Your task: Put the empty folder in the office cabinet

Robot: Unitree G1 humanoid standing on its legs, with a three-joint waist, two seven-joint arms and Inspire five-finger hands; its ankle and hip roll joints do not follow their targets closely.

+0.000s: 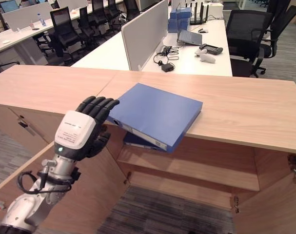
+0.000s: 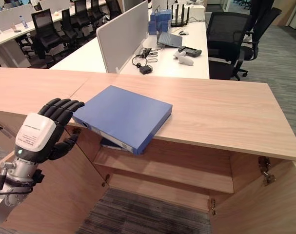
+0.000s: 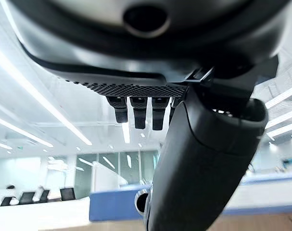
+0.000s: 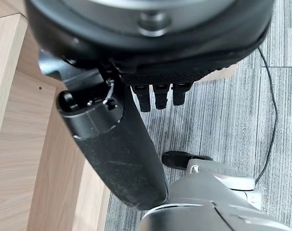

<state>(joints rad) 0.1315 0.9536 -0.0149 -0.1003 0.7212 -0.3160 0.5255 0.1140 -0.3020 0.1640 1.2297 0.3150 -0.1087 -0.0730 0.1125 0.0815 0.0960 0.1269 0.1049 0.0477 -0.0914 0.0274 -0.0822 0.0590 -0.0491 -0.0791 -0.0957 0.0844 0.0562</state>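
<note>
A blue folder (image 1: 155, 112) lies flat on the wooden cabinet top (image 1: 245, 112), one corner sticking out over the front edge. My left hand (image 1: 79, 129) is raised at the folder's left corner, fingers (image 1: 100, 104) level with its edge and thumb lower. The left wrist view shows this hand (image 3: 198, 163) open, with the blue folder (image 3: 114, 209) a short way past the thumb and not held. A second blue folder (image 1: 138, 141) lies inside the cabinet on the upper shelf (image 1: 196, 168). My right hand (image 4: 121, 149) hangs open over the carpet beside a cabinet panel.
Both cabinet doors stand open, the left door (image 1: 89, 195) just beside my left arm and the right door (image 1: 279, 195) at the far side. Behind the cabinet is a white desk (image 1: 206, 66) with a divider, a laptop and cables; black office chairs (image 1: 247, 39) stand nearby.
</note>
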